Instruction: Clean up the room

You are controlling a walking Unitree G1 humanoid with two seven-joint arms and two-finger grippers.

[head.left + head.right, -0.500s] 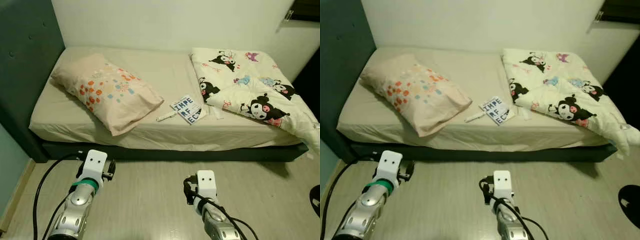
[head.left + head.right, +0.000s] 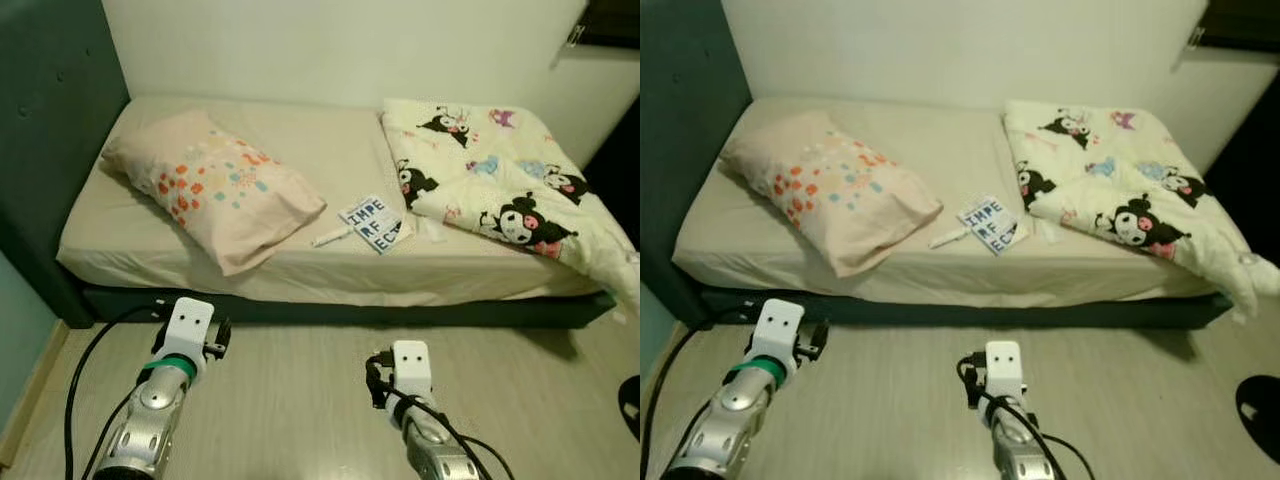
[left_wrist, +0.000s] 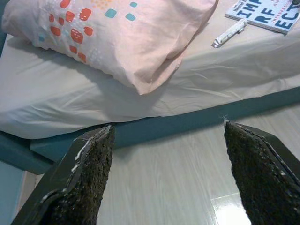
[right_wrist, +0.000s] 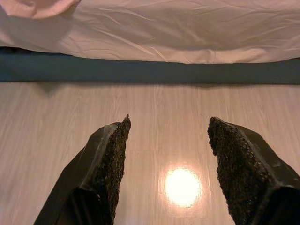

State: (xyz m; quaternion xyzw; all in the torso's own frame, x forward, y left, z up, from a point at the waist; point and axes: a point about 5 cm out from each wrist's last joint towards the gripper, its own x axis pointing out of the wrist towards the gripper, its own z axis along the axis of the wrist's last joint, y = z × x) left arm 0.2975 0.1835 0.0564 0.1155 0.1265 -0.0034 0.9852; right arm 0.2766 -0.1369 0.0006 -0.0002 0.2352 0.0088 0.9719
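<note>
Nothing moved; pillow (image 2: 215,185) lies diagonally, headboard toward bed edge.

On the bed (image 2: 330,150), a pillow (image 2: 215,185) lies left, a quilt (image 2: 500,190) right, a book (image 2: 373,222) and tube (image 2: 331,236) between them near the front edge.

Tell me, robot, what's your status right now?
Left gripper and right gripper open, empty, above the pale wood floor. White lettered booklet and small white tube lie on the beige bed. Nothing blocking.
</note>
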